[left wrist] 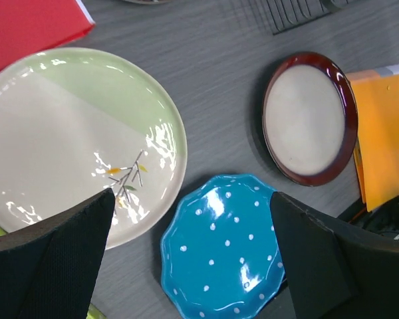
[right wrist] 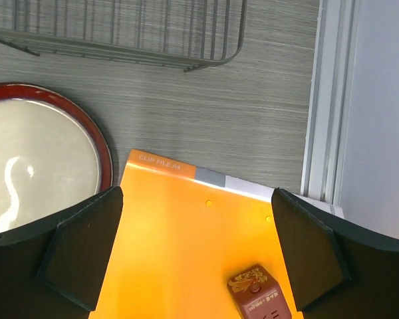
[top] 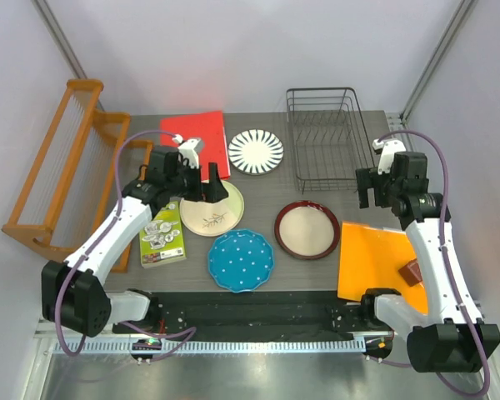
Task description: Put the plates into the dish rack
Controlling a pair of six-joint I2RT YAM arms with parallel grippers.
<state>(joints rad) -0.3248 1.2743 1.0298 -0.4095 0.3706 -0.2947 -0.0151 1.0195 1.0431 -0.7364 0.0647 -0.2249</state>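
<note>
Four plates lie flat on the grey table. The white plate with black petals (top: 255,152) is at the back. The cream twig plate (top: 212,210) (left wrist: 66,139), the blue dotted scalloped plate (top: 242,260) (left wrist: 223,256) and the dark-red-rimmed beige plate (top: 307,229) (left wrist: 309,116) (right wrist: 33,159) are nearer. The black wire dish rack (top: 325,137) (right wrist: 120,33) stands empty at the back right. My left gripper (top: 207,190) (left wrist: 191,219) is open and empty, hovering above the cream plate's edge. My right gripper (top: 368,196) (right wrist: 196,219) is open and empty, above the table right of the rack's front.
An orange clip file (top: 375,262) (right wrist: 193,252) with a small dark-red box (top: 412,272) (right wrist: 256,292) lies at the front right. A red sheet (top: 202,137) lies at the back left. An orange wooden slatted rack (top: 58,167) stands at the far left. A green card (top: 162,235) lies left of the cream plate.
</note>
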